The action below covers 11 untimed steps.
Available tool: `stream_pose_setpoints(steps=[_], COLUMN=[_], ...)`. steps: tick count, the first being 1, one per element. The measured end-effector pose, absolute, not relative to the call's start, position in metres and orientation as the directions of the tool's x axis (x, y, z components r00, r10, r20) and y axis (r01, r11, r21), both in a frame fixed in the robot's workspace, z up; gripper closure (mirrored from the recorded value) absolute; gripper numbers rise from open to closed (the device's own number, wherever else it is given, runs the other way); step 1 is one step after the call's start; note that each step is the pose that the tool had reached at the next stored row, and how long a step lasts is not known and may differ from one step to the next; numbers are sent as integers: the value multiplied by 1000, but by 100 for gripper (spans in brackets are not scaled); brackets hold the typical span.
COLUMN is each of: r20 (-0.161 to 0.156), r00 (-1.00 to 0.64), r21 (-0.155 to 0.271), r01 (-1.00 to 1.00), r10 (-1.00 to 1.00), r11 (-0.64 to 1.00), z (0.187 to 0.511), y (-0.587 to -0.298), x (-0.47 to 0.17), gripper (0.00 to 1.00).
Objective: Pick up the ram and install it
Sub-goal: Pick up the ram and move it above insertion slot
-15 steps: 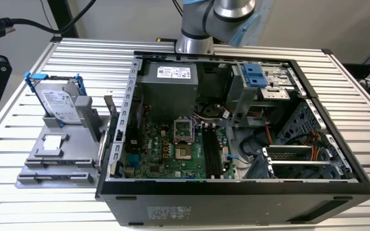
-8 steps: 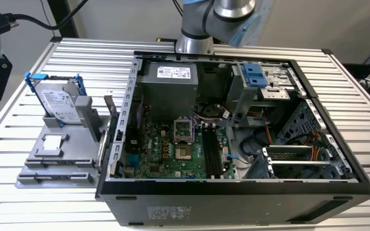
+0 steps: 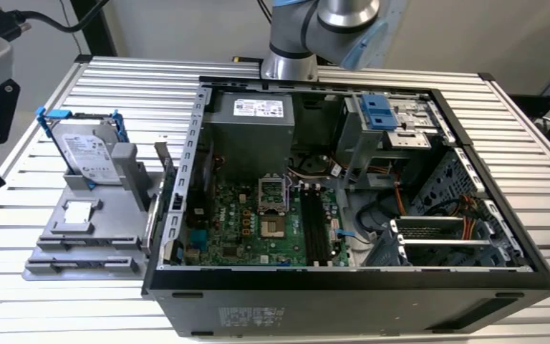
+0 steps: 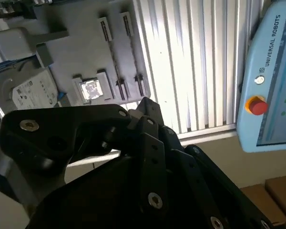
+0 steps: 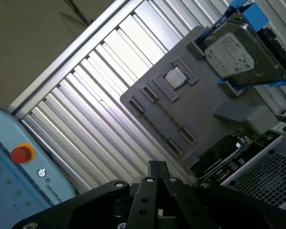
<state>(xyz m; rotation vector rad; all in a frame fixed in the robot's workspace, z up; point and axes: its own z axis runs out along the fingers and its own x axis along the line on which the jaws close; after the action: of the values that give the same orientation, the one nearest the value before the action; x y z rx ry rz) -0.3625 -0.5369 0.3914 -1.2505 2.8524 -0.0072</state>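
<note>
1. Spanning the whole scene, a ribbed metal table (image 3: 518, 143) carries everything else.
2. An open black computer case (image 3: 351, 283) lies on its side in the middle of the table, its inside facing up.
3. The arm (image 3: 323, 29) rises behind the far wall of the case.
4. A gray fixture (image 3: 112, 231) lies flat on the table just beside the case, on the exterior view's left.
5. A green motherboard (image 3: 246, 233) covers the case floor, with long black slots (image 3: 318, 222) running along its side. Whether the ram sits in them I cannot tell.
6. A silver hard drive (image 3: 89, 154) in a blue-tipped bracket stands tilted at the fixture's far end.
7. In the first wrist view the gripper (image 5: 157, 164) hangs well apart from the fixture, and its fingers (image 5: 152, 172) are pressed together tip to tip.
8. A small square processor chip (image 3: 79, 211) lies flat in a recess of the fixture.
</note>
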Motion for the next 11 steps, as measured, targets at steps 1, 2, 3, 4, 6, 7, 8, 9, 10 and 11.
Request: stream_pose_setpoints(steps=[1,2,3,4,6,7,8,9,10,11], r20=[-36,-49,-62,-73,-82,-83,-84,-86,-88,-90], r00=[-672,-666,-660,-653,-633,-622,-609,-597,-585,-574], r21=[-3,9,21,30,38,39,40,41,42,44], r01=[-740,-745,-751,-757,-774,-783,-793,-802,-811,-819], r10=[-740,-744,-749,-754,-770,-779,-789,-798,-806,-814], r11=[673,667,660,652,633,621,608,596,584,572], z=[391,391,391,391,391,391,391,391,390,390], y=[-537,-537,-537,-537,-537,-537,-537,-537,-537,-537], x=[-362,-362,-362,-362,-362,-363,-362,-362,-362,-362], gripper=[100,100,100,100,100,100,100,100,100,100])
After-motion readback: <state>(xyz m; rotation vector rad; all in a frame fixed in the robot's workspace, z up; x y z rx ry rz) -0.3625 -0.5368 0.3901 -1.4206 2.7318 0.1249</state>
